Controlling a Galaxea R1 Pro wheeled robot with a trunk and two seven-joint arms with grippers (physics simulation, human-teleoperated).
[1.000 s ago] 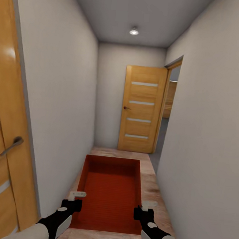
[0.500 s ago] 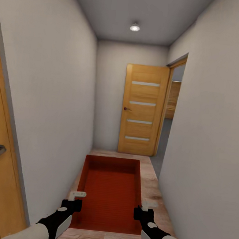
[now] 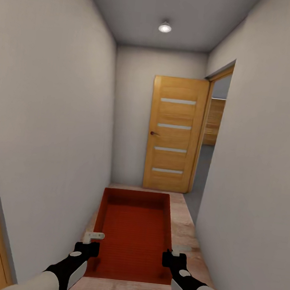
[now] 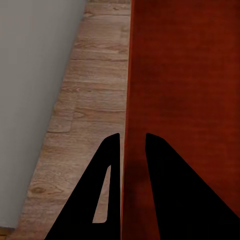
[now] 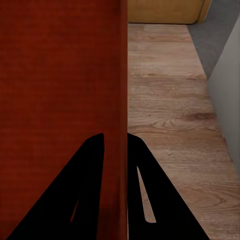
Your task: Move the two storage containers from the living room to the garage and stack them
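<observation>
Partly hidden: container's (image 3: 133, 233) near rim.

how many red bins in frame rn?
1. The red bin is carried out in front of the robot, left gripper clamped on its left wall and right gripper on its right wall. A second bin may be elsewhere, out of view.

Red-orange container (image 3: 133, 233), black tools (image 3: 91, 243)
</observation>
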